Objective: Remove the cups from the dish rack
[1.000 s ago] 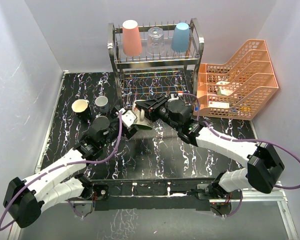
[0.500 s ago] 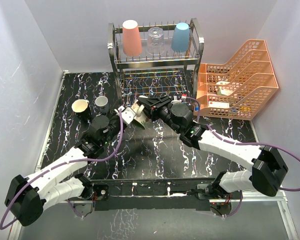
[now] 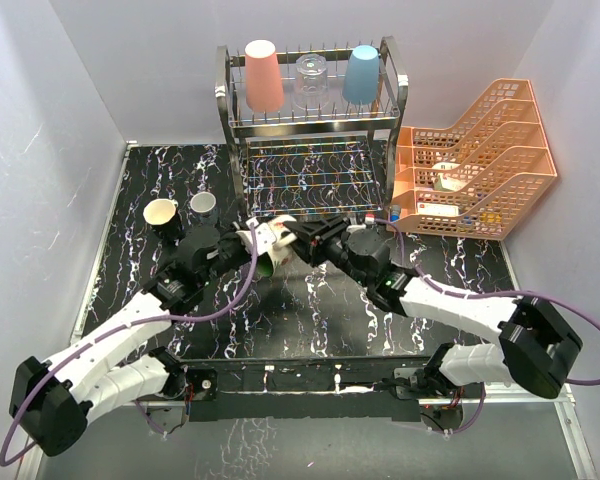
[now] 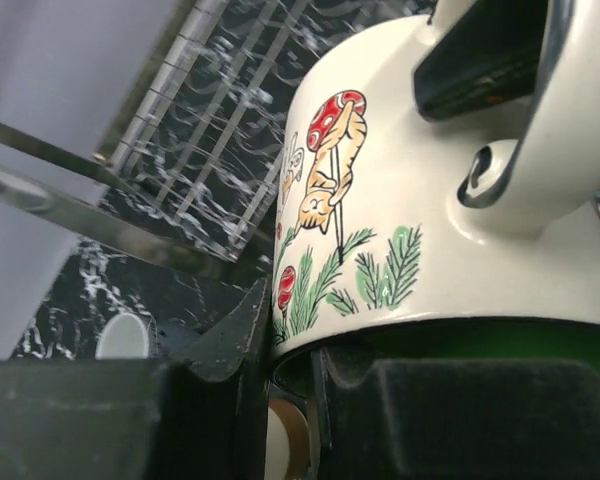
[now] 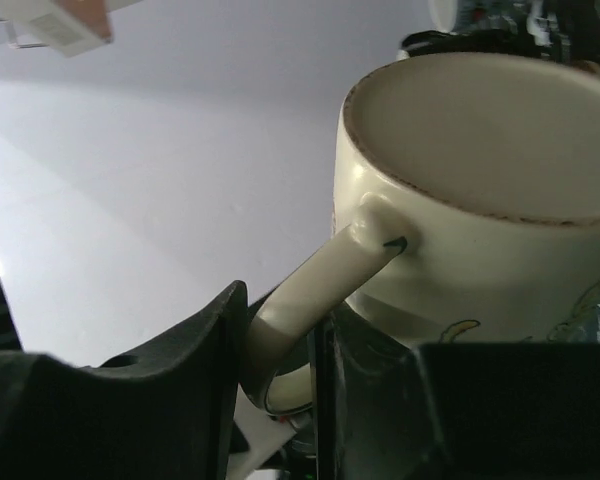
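Observation:
A cream mug [image 3: 270, 240] with a green inside hangs over the table between both arms. My left gripper [image 4: 285, 340] is shut on the rim of the mug [image 4: 400, 200], one finger inside and one outside. The right gripper [image 5: 280, 330] has its jaws on the handle [image 5: 320, 280] of the mug [image 5: 480, 200]. The dish rack [image 3: 310, 125] stands behind; on its top tier sit a salmon-pink tumbler [image 3: 263, 75], a clear glass [image 3: 311, 82] and a light-blue tumbler [image 3: 361, 74]. A black cup [image 3: 162, 214] and a small grey cup [image 3: 203, 206] stand on the table at the left.
Orange lattice trays [image 3: 480, 160] stand at the right, beside the rack. The rack's lower tier [image 4: 200, 110] lies just behind the mug. Grey walls close in the left, back and right sides.
My left gripper was open beside the mug and has shut on its rim. Both grippers and the mug have shifted slightly.

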